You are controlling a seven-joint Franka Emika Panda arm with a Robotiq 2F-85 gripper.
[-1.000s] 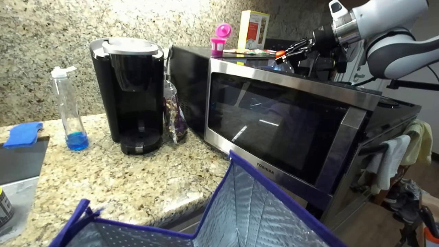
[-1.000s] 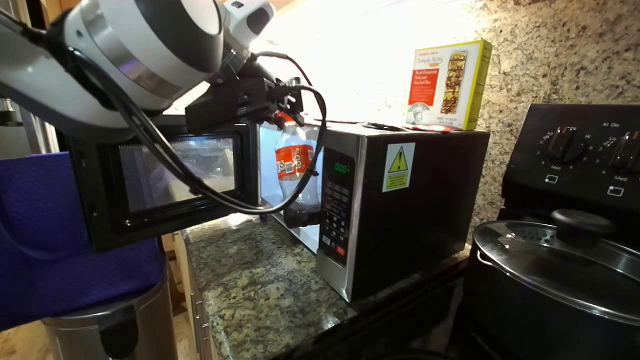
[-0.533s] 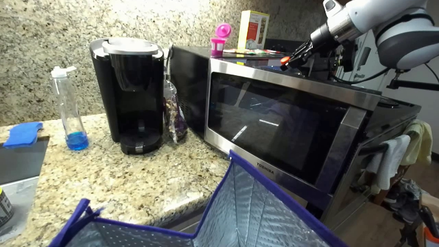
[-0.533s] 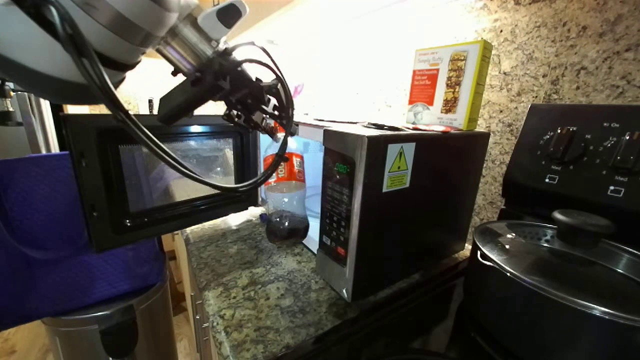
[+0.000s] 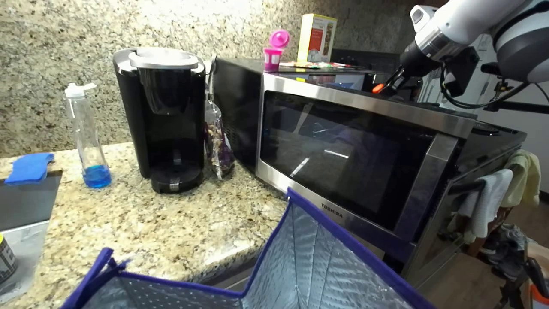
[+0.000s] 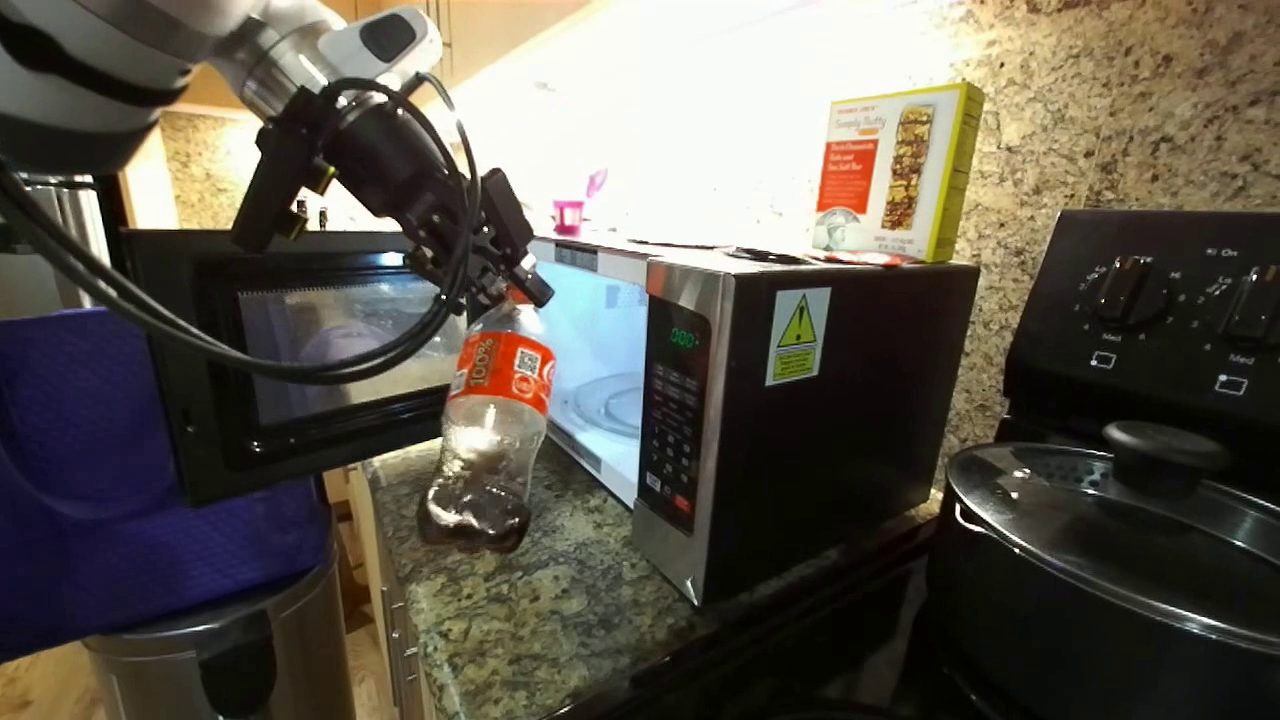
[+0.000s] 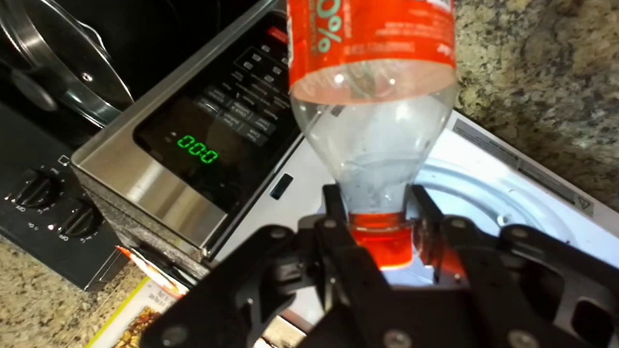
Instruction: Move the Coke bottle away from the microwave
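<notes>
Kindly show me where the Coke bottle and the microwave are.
Coke bottle (image 6: 490, 428): in an exterior view, on its clear plastic midsection.
Microwave (image 5: 349, 159): in an exterior view, on its dark door glass.

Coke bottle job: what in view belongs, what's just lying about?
Job:
red-labelled clear plastic Coke bottle
boxy silver-and-black microwave
black two-fingered pincer

Lying about:
tall black coffee maker
pink plastic cup
clear bottle with blue liquid

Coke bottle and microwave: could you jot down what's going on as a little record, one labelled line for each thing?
Coke bottle: tilted, outside the microwave, dark liquid low down
Claw: closed on the bottle's neck, beside the red cap
Microwave door: open
Display: green zeros
On top of microwave: snack-bar box, pink cup
Task state: bottle out, not yet set down
</notes>
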